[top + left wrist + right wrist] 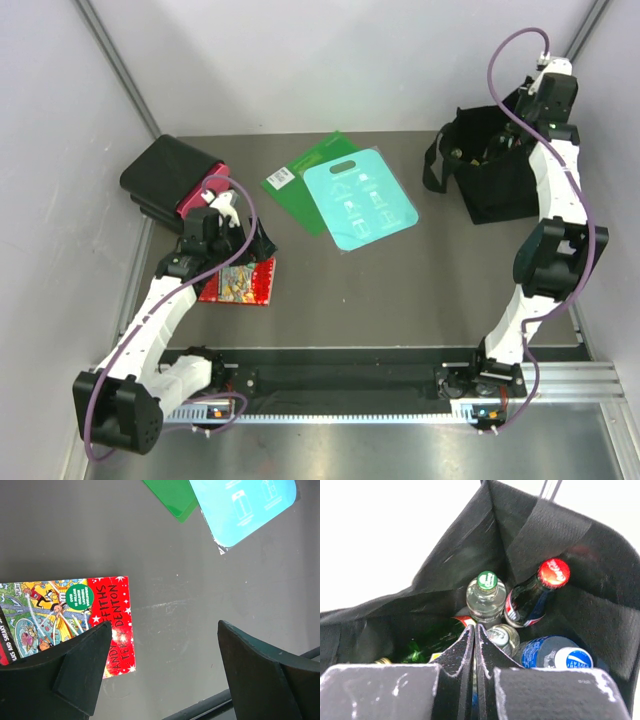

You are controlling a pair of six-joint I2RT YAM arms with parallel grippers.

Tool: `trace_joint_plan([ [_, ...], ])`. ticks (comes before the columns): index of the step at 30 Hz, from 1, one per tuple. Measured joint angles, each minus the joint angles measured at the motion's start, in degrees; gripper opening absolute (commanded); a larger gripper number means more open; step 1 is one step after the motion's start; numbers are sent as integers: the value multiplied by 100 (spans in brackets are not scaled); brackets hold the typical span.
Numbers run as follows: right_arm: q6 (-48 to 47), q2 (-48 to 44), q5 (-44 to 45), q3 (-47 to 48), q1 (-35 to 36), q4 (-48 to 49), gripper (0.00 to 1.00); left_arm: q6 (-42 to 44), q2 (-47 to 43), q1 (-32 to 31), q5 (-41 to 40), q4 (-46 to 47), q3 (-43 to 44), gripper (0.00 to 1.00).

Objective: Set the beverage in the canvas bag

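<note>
Since the right claw (474, 630) hangs over the mouth of the canvas bag (470, 545) with its fingers pressed together and nothing between them, we judge the drop-off done and the step in hand to be a clean exit. Every beverage we can see stands or leans inside the bag, at the far right of the table (400, 290): a clear bottle with a green cap (486, 592), a cola bottle with a red cap (540, 595), a blue-capped bottle (565, 656) and a green glass bottle (427, 647) lying low on the left. Which one is the task's own we cannot tell.

To leave well, we would lift straight up with the fingers together, since the silver-capped bottle (502, 635) sits just beside the fingertips and the soft wall folds inward above the red cap. A sideways swing could tip a bottle or drag the fabric. Our left claw (165, 627) is spread wide and empty over the near-left table, one finger above a red picture book (65, 620); it needs no move.
</note>
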Motion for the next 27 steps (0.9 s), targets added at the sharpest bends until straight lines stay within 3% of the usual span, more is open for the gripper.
trace_joint_plan([
  [8, 57, 151, -111, 22, 0, -37, 0, 0, 0, 0, 0, 0, 0, 91],
  [20, 605, 24, -487, 898, 9, -863, 5, -9, 0, 0, -2, 35, 0, 91],
  [23, 769, -450, -623, 621, 98, -1069, 14, -59, 9, 0, 2, 92, 7, 91],
  [27, 848, -1178, -612, 87, 490, -1248, 41, -254, 142, 0, 160, 173, 225, 91],
])
